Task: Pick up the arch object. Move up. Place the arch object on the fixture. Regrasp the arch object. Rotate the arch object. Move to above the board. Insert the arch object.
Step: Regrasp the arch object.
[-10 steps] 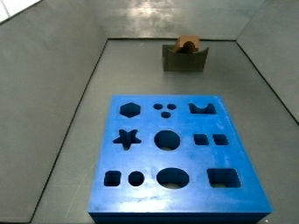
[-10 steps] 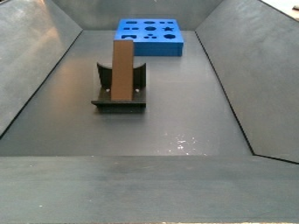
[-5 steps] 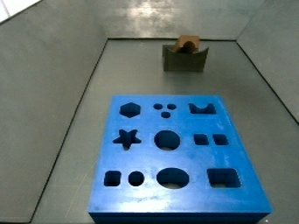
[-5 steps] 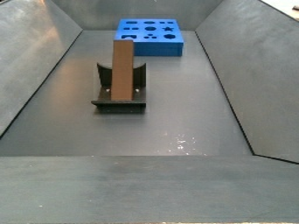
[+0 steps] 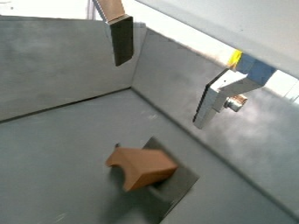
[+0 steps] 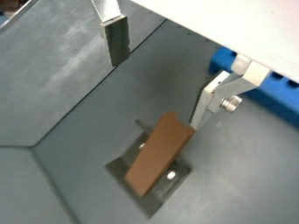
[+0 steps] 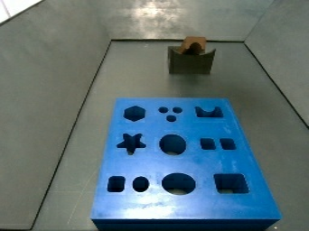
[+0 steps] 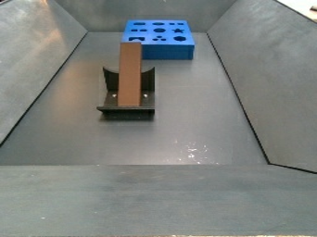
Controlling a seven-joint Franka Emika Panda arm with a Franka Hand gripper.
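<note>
The orange-brown arch object (image 8: 129,76) rests on the dark fixture (image 8: 128,100), leaning up out of it. It shows end-on in a side view (image 7: 193,43) on the fixture (image 7: 191,60). The blue board (image 7: 185,162) lies flat on the floor; it also shows in a side view (image 8: 158,38). My gripper (image 6: 162,77) is open and empty, high above the arch object (image 6: 158,163). It also shows in a wrist view (image 5: 163,74) above the arch object (image 5: 142,165). The gripper is out of both side views.
Grey sloping walls enclose the floor (image 8: 186,130) on all sides. A corner of the blue board (image 6: 260,90) shows in a wrist view beyond the fixture (image 6: 128,164).
</note>
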